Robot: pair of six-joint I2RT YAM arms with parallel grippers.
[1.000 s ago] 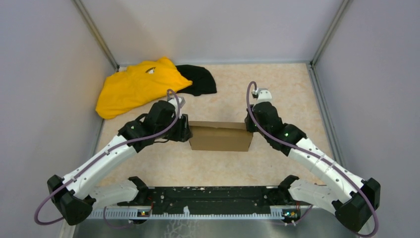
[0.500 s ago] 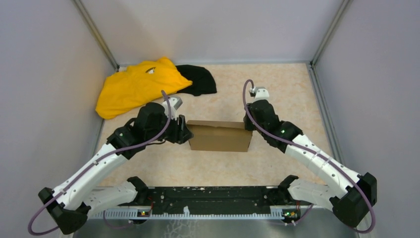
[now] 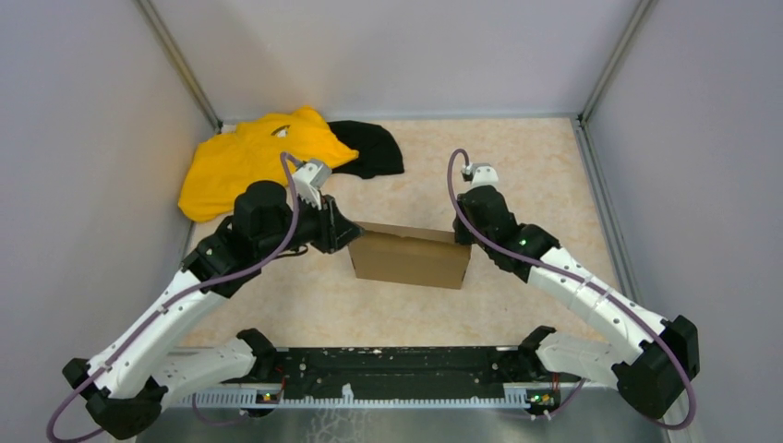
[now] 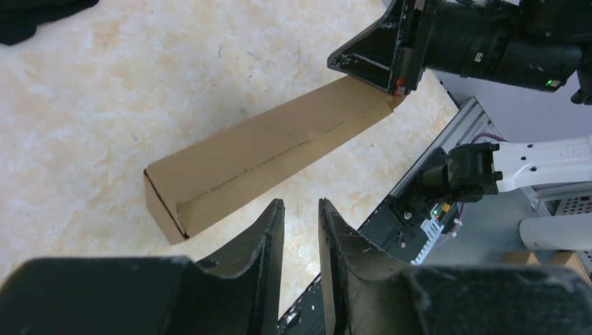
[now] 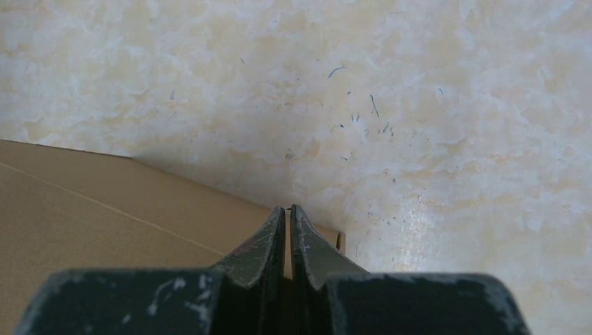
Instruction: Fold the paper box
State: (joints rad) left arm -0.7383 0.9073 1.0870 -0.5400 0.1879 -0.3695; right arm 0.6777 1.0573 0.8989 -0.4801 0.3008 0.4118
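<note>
The paper box (image 3: 409, 258) is a shallow brown cardboard box lying in the middle of the table. It also shows in the left wrist view (image 4: 265, 150) and in the right wrist view (image 5: 105, 216). My left gripper (image 3: 347, 236) hangs just off the box's left end, apart from it. Its jaws (image 4: 300, 204) stand a narrow gap apart with nothing between them. My right gripper (image 3: 462, 236) is at the box's right end. Its fingers (image 5: 288, 208) are pressed almost together over the box's end edge. It also shows in the left wrist view (image 4: 391, 73), at the box's far corner.
A yellow cloth (image 3: 254, 161) and a black cloth (image 3: 374, 148) lie at the back left. Grey walls close in the table on three sides. The black rail (image 3: 397, 374) with the arm bases runs along the near edge.
My left arm has risen away from the box's left end. The right gripper has stayed at the right end. The box has turned slightly.
</note>
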